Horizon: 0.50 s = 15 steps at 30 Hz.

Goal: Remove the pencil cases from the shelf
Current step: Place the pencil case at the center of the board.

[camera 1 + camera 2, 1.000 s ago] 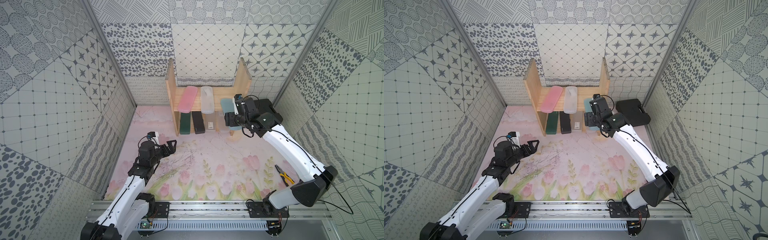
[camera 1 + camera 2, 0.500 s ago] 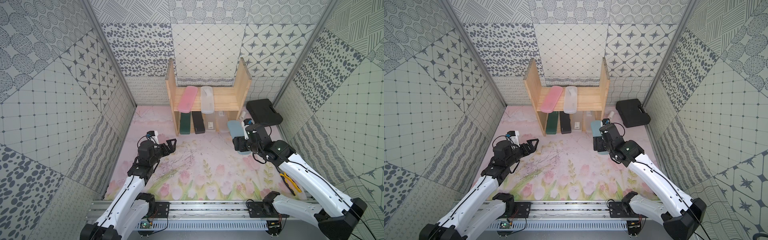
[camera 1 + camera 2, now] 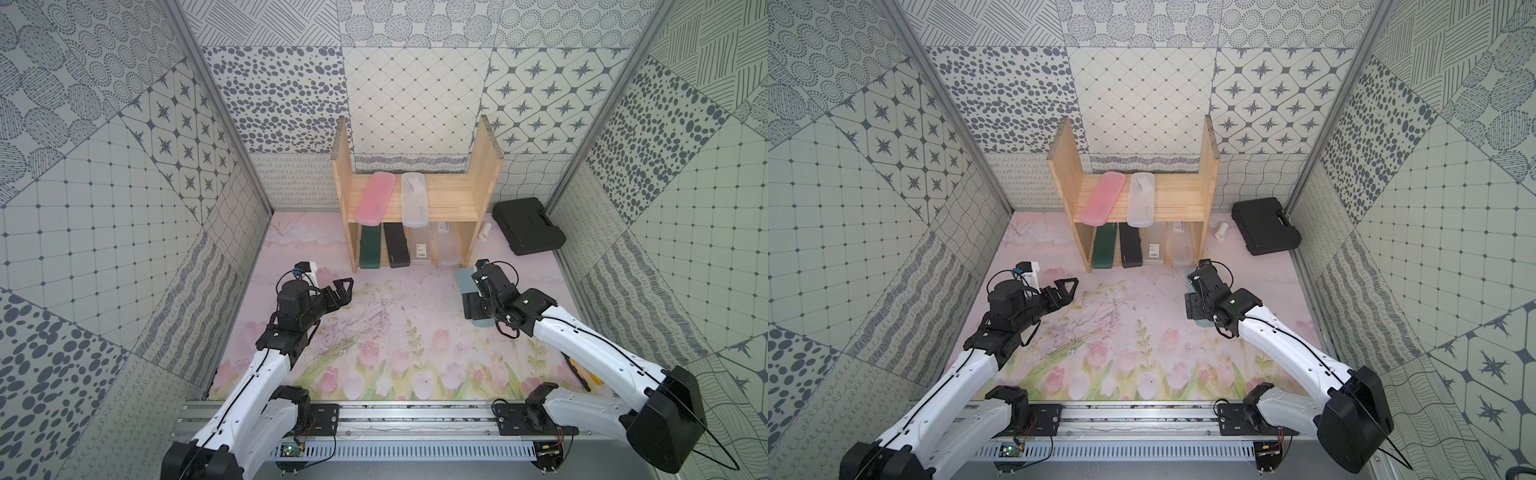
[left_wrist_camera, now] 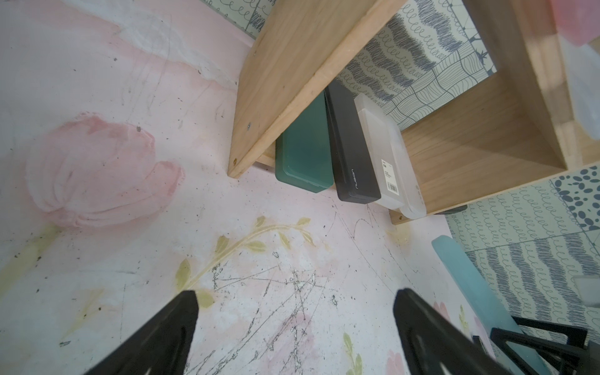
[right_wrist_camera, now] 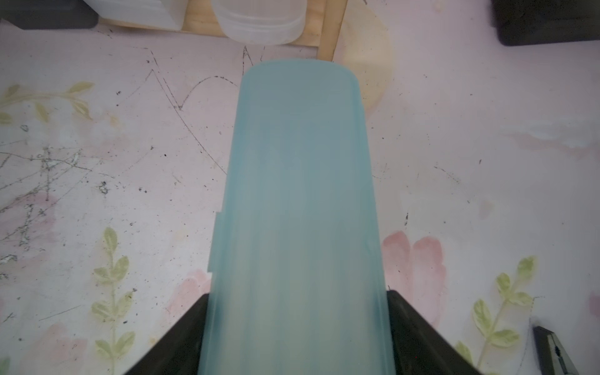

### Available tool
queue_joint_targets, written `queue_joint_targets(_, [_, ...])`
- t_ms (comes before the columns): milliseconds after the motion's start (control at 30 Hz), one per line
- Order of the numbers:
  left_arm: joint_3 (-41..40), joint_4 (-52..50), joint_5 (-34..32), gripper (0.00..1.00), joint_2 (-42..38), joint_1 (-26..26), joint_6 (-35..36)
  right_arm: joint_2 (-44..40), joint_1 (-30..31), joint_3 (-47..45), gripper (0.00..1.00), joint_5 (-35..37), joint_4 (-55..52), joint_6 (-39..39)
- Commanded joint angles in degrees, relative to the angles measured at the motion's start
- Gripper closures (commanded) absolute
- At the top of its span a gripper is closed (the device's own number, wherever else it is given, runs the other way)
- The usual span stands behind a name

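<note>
Beyond shelf (image 3: 451, 208) edge, right tool (image 5: 295, 297) clamps blue case (image 5: 298, 178)

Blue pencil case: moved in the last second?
Yes. The blue pencil case has come off the shelf upper tier toward the rail; it is now in front of the shelf, held by the right gripper.

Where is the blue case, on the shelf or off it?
Off. The right gripper holds the blue case out in front of the shelf.
</note>
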Motion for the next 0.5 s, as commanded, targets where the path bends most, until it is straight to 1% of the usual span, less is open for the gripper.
queue_joint_targets(0, [0.8, 2.1, 0.6, 0.01, 0.8, -0.1, 0.0, 0.9, -0.3, -2.0, 0.25, -0.5, 7.4, 1.5])
queue_joint_targets(200, [0.7, 2.4, 0.5, 0.01, 1.8, -0.1, 0.1, 2.4, -0.3, -7.5, 0.26, -2.5, 15.5, 4.1])
queue_joint_targets(333, [0.7, 2.5, 0.4, 0.01, 2.2, -0.1, 0.1, 5.6, -0.1, -8.6, 0.26, -3.0, 17.9, 3.8])
queue_joint_targets(467, [0.6, 2.4, 0.3, 0.01, 2.2, -0.1, 0.1, 8.3, 0.3, -10.0, 0.25, -1.7, 21.0, 4.1])
